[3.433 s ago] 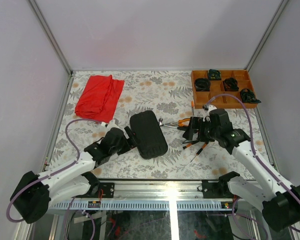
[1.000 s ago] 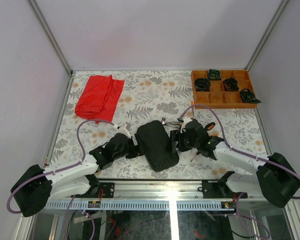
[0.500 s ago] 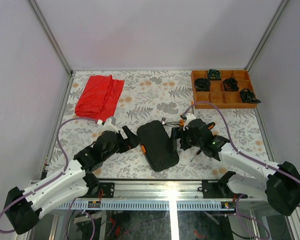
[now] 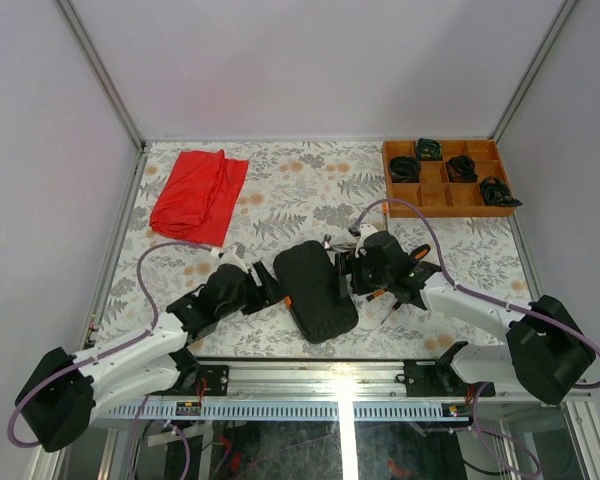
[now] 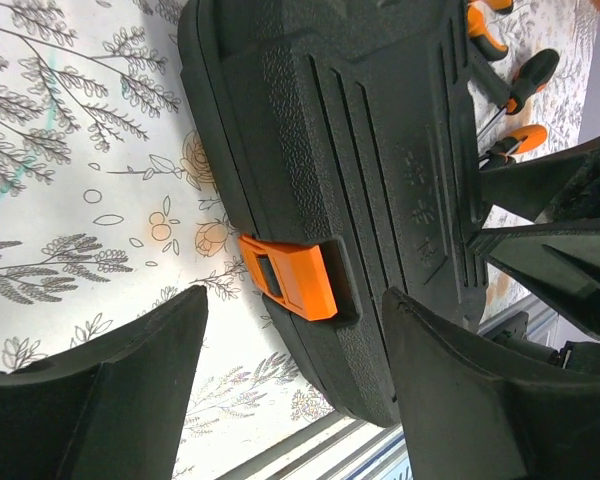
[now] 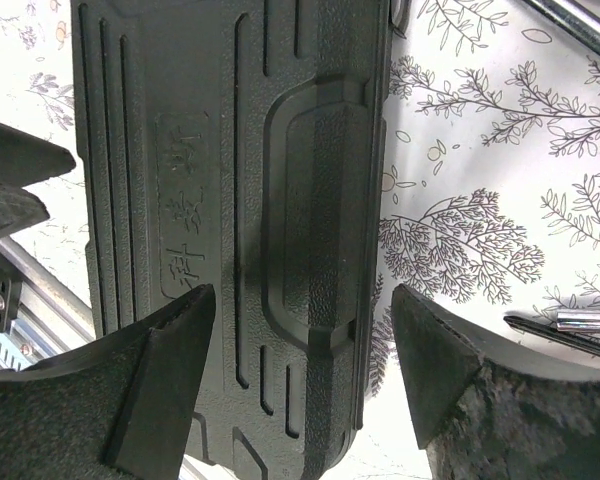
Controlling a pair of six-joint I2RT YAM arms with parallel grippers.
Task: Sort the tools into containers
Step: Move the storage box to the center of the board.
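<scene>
- Left fingers (image 5: 110, 400) stand wide apart at the left edge of the black tool case (image 4: 315, 290), with the orange latch (image 5: 290, 280) in the gap between them, gripping nothing.
- Right fingers (image 6: 160, 390) are spread wide too, one over the case lid and one over the tabletop (image 4: 280, 190) past its right edge (nothing held there either).
- The case lies shut, mid-tabletop and near the arms, tilted a little.
- Loose screwdrivers (image 5: 520, 80) lie on the tabletop just beyond the case's right side; from above the right arm covers most of them.
- A red cloth (image 4: 198, 192) lies far left, well apart, and a wooden tray (image 4: 440, 207) with black coiled bundles (image 4: 462, 167) sits at the far right.
- Compared with a few seconds back, the case sits further right and nearer the arms, its latch now showing, and the right arm has come in from over the tools to the case.
</scene>
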